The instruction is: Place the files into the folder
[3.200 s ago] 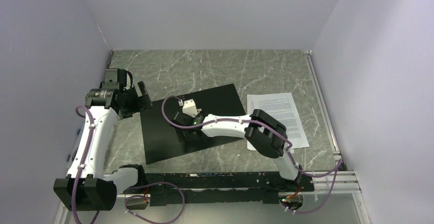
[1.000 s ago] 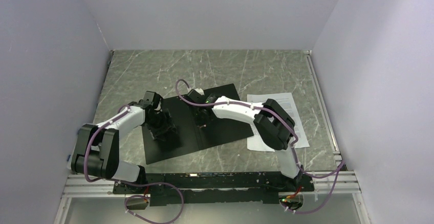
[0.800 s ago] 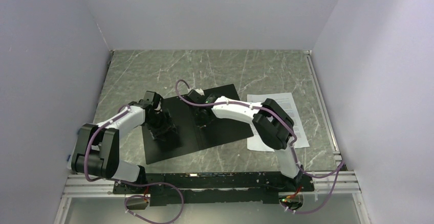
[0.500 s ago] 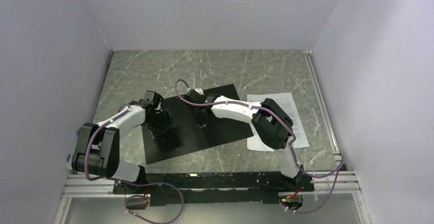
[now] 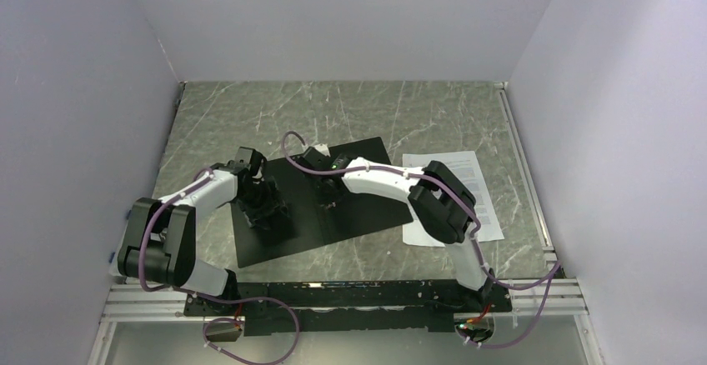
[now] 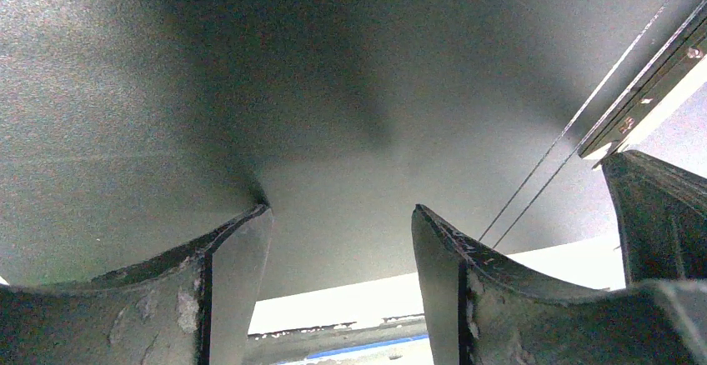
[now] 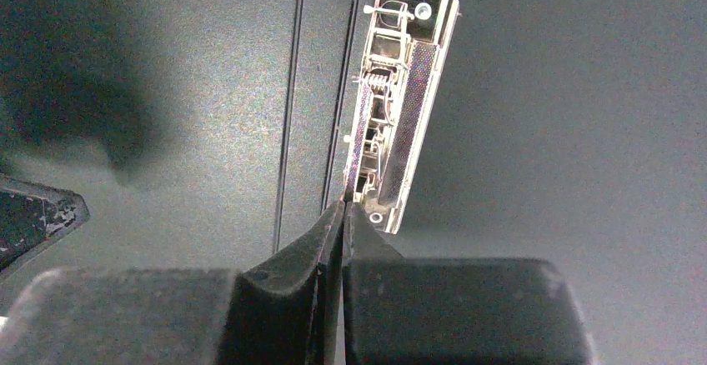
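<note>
The folder point(image 5: 367, 207) lies open on the table, black inside up. Its metal clip point(image 7: 400, 98) sits beside the spine creases, its thin lever tilted up on edge. My right gripper point(image 7: 343, 205) is shut with its tips pinching the near end of that lever; from above it point(image 5: 327, 192) is over the folder's middle. My left gripper point(image 6: 342, 211) is open, fingers down on the folder's left half point(image 6: 333, 90), nothing between them; from above it point(image 5: 271, 215) is there too. The files point(image 5: 458, 177), white printed sheets, lie right of the folder, partly under my right arm.
Grey marbled table point(image 5: 333, 115) inside white walls. A metal rail point(image 5: 521, 157) runs along the right edge and a black frame point(image 5: 350, 294) along the near edge. In the left wrist view, the clip point(image 6: 650, 102) and a right finger point(image 6: 659, 215) show at the right.
My left arm has come down from the far left onto the folder's left half. My right gripper moved a little farther along the spine and closed at the clip's lever.
</note>
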### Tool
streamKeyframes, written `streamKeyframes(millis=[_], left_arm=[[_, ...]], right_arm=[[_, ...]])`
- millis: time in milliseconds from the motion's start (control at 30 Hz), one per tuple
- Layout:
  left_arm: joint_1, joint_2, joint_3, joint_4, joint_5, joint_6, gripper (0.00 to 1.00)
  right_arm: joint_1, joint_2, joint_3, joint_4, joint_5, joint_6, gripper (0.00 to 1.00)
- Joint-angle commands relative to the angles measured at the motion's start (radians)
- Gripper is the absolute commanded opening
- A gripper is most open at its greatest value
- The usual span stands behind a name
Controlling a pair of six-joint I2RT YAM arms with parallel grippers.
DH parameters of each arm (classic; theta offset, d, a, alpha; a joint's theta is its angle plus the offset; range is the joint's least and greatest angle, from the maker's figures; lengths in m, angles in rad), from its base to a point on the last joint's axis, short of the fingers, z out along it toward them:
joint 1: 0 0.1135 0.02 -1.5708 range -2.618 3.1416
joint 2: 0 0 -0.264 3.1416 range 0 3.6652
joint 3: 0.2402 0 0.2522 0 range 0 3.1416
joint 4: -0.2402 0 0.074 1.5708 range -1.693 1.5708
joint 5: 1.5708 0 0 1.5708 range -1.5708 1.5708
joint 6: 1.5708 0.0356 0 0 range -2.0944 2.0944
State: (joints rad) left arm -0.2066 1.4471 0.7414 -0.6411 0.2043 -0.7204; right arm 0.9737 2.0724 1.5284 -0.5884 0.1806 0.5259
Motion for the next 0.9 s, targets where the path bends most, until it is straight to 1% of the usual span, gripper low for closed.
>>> streamKeyframes(millis=[0,200,367,867], left_arm=[[-0.004,0.036,-0.014,0.001,-0.080,-0.002,0.70],[-0.004,0.035,-0.017,-0.010,-0.098,-0.014,0.71],[-0.004,0.072,-0.004,-0.027,-0.117,-0.024,0.70],[-0.004,0.076,-0.013,-0.029,-0.139,-0.027,0.71]], right_arm=[[0.017,0.062,0.010,-0.057,0.054,-0.033,0.06],[0.038,0.088,0.038,-0.101,0.092,-0.046,0.06],[0.056,0.109,0.056,-0.143,0.133,-0.053,0.06],[0.079,0.162,0.075,-0.210,0.238,-0.025,0.04]])
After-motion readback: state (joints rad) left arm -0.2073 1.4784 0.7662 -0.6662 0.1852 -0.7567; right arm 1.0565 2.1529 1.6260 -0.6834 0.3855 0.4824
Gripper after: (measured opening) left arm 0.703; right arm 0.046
